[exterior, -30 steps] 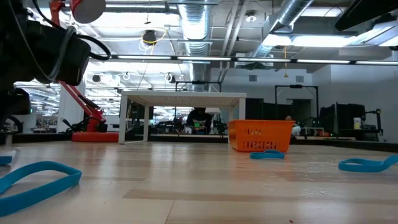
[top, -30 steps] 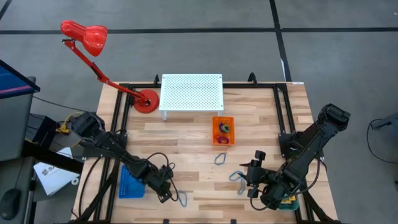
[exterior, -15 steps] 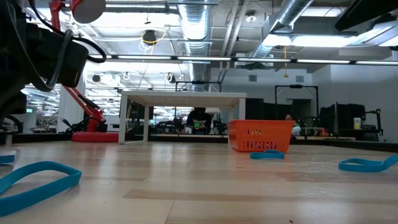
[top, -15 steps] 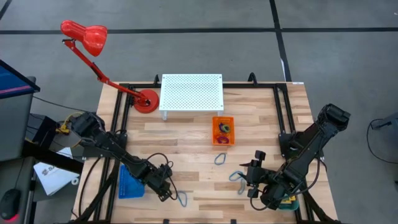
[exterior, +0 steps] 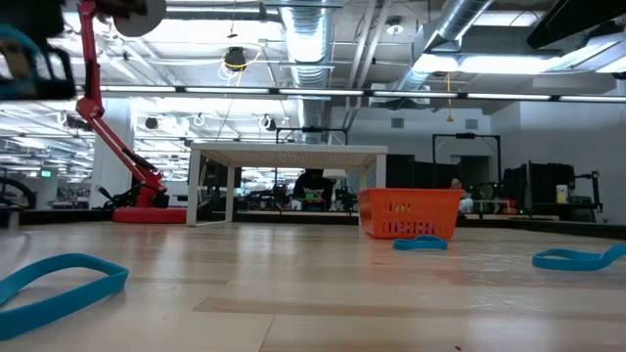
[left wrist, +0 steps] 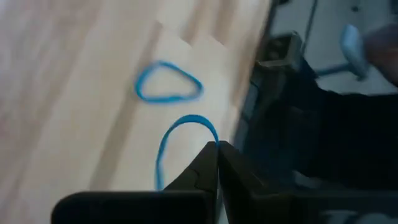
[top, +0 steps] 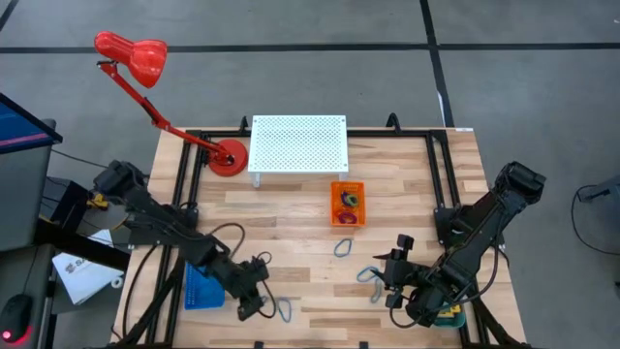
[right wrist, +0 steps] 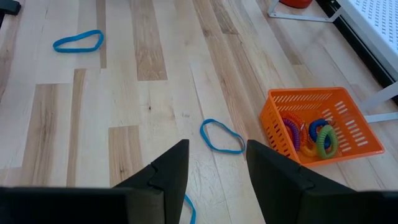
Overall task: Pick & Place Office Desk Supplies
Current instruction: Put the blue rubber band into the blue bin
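Hovering near the table's front edge, our left gripper [top: 254, 300] is shut, pinching a blue band [left wrist: 177, 146]; right gripper [right wrist: 214, 168] open, empty.

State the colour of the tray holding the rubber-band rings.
Orange tray, clearest in the right wrist view.

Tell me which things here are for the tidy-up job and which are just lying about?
For the job:
blue loops on the table
coloured rings in the orange tray
blue tray

Just lying about:
red lamp
white holey shelf
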Robot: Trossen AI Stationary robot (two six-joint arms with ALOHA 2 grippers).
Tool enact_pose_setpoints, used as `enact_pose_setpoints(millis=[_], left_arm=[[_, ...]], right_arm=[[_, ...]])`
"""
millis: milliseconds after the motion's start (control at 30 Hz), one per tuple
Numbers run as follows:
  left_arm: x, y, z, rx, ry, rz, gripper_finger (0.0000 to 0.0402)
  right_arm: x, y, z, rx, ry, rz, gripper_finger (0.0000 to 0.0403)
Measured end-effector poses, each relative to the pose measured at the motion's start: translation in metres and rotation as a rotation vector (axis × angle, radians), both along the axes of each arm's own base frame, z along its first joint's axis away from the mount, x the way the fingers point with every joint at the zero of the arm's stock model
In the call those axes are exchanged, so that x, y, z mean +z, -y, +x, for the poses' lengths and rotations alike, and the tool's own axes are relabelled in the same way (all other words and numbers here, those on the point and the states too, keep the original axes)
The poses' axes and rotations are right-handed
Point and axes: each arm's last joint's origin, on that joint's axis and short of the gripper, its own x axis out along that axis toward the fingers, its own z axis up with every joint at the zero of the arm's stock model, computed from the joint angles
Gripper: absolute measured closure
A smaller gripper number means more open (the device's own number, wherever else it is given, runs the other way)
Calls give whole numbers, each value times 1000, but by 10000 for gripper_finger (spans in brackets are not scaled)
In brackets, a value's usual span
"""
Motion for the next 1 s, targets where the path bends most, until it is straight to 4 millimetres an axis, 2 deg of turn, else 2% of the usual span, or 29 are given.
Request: enact_pose_setpoints(millis=[100,333,467,633,833,1000], left_arm=[[16,-1,-12,-9,-32,-83,401],[42,-6,-54,48,-282,-251,401],[48,-13,-77,129,-424,-243,401],[38,-21,-92,261,-531,-94,401],[16,-18,-89,343,-653,47,401],[-4,-11,-85,300,-752,129,394]], right_arm=[[0,0,0,0,0,0,246],[0,0,0,-1,0,0,246],[0,0,0,-1,0,0,246],[0,0,0,-1,0,0,246],[0,0,0,-1,0,0,246],[0,0,0,-2,1,2,246]])
